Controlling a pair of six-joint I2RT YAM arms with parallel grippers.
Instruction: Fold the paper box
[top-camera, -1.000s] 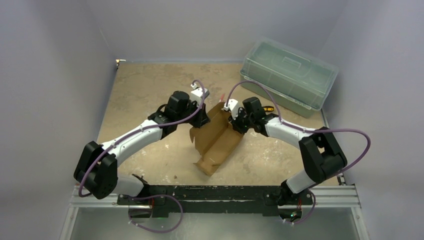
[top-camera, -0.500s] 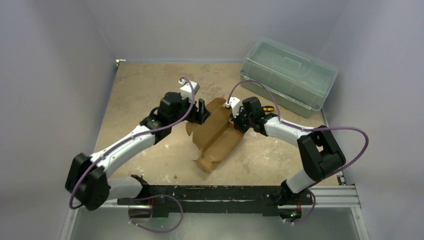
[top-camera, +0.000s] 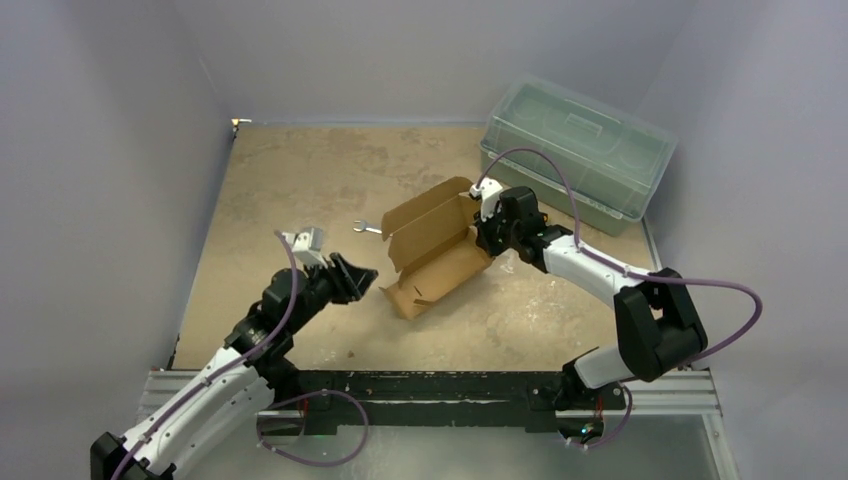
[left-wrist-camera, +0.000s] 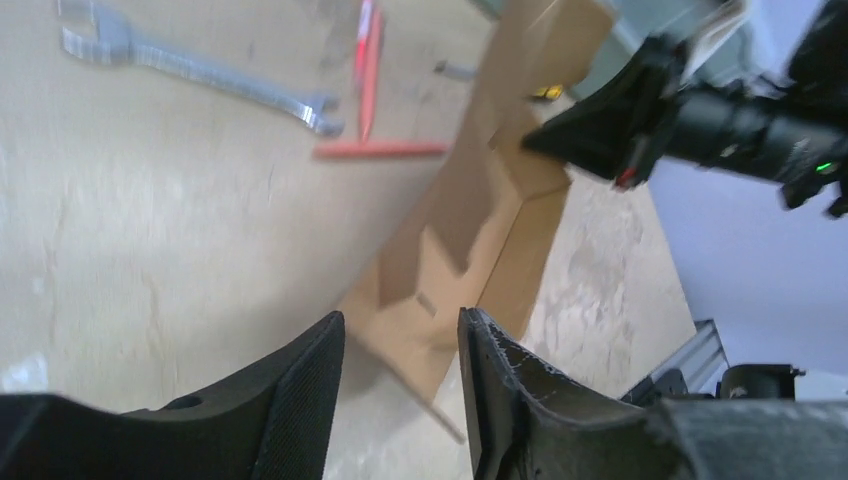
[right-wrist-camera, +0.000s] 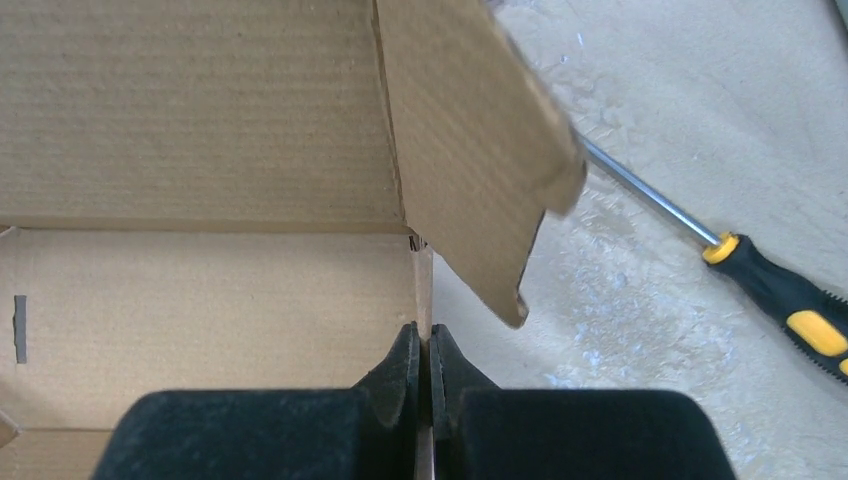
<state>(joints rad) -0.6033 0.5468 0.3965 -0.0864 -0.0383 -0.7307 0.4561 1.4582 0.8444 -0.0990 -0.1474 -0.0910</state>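
Paper box (top-camera: 432, 250) lengthwise near-left to far-right

Bare desk (top-camera: 290, 170) lies open around your left tool (top-camera: 365, 280). Raised flaps of the paper box (top-camera: 430, 255) stand between it and your right tool (top-camera: 483, 228); a wrench (top-camera: 366, 228) lies beside the box.

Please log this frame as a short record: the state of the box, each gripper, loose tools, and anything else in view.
paper box: partly folded, one long panel raised, end flaps loose
right gripper: shut on the edge of a box wall
left gripper: open, empty, apart from the box
wrench: lying left of the box
screwdriver: lying right of the box, yellow-and-black handle
plastic bin: green-tinted, lid on, far right
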